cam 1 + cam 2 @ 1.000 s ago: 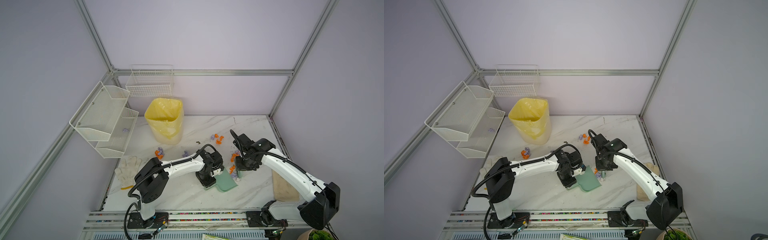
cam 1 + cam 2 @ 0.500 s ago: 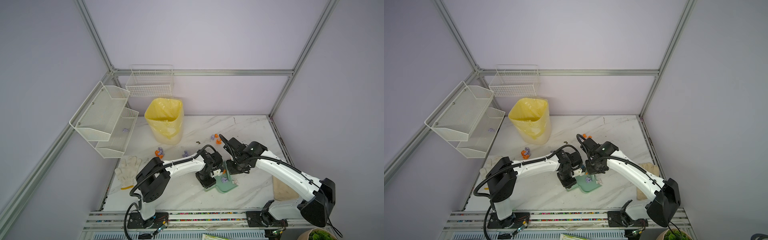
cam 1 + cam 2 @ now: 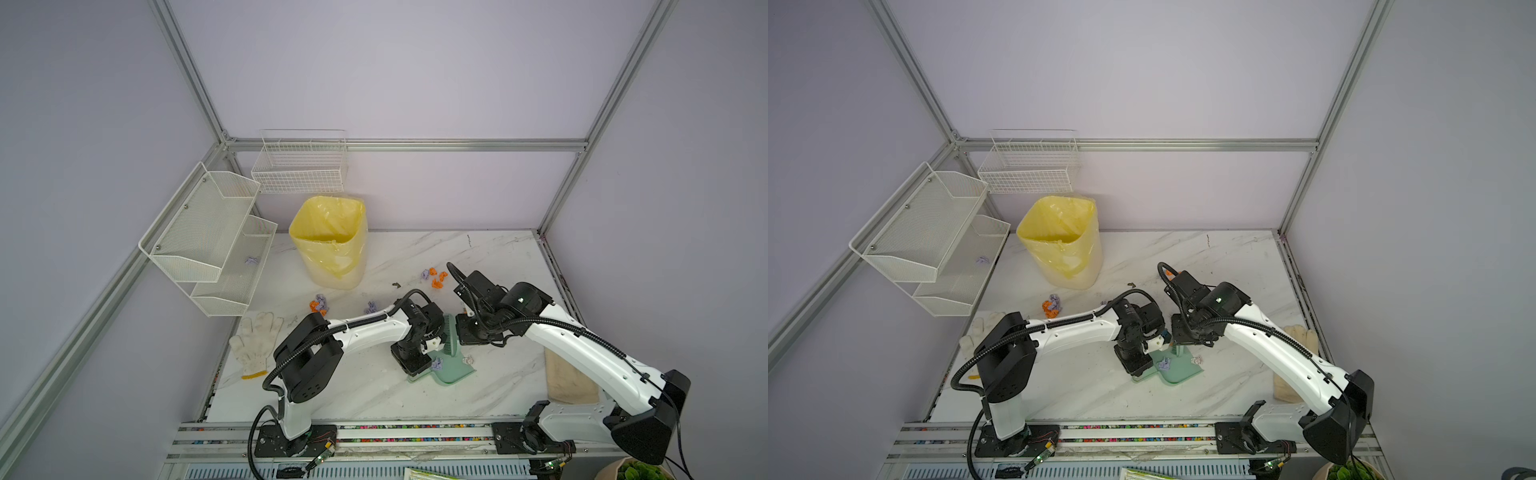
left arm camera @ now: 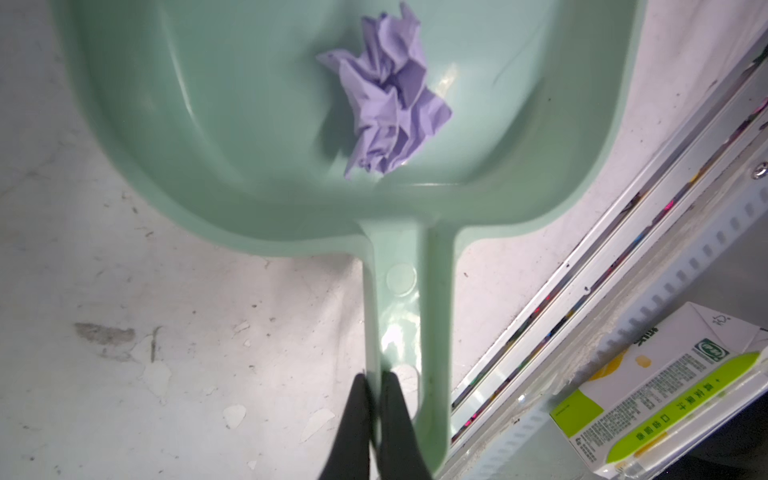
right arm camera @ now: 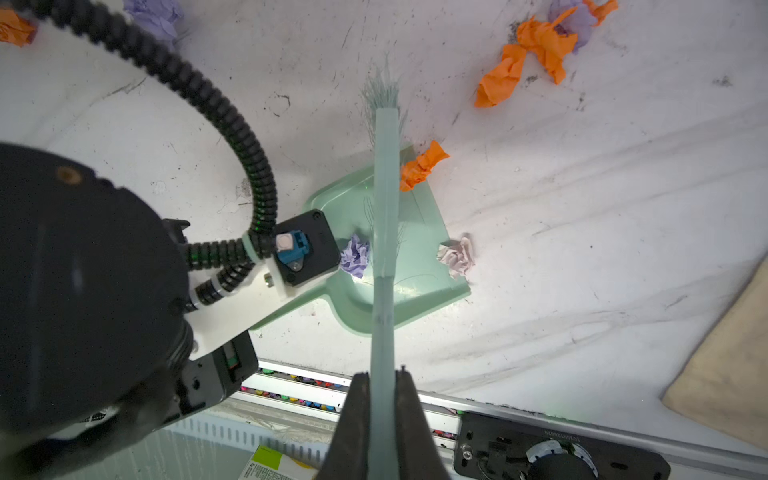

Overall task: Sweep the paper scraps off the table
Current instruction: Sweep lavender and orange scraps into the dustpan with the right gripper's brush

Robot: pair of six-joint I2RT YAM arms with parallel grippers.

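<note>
Clamping left tool [image 4: 376,376] on pale green plastic dustpan [image 4: 249,145], right tool [image 5: 382,374] on matching brush [image 5: 386,187]. Newly cradling one crumpled lilac paper scrap [image 4: 390,91] ahead; leaving more.

This is a robotics lab test cell, not a home. Plain pale-lilac panels [image 3: 395,70] close it in, held by bare aluminium frame bars [image 3: 405,145]. A white-and-black left arm [image 3: 370,332] and right arm [image 3: 582,353] stand on a slotted metal rail [image 3: 415,436] along the lower edge of both top views. The marble-look table [image 3: 374,395] is a staged worktop, with white mesh shelves [image 3: 199,237] at centre left. A wire basket [image 3: 299,174] hangs on the back wall above a yellow-lined bin [image 3: 332,257]. A work glove [image 3: 255,345] lies at the table's left edge.
</note>
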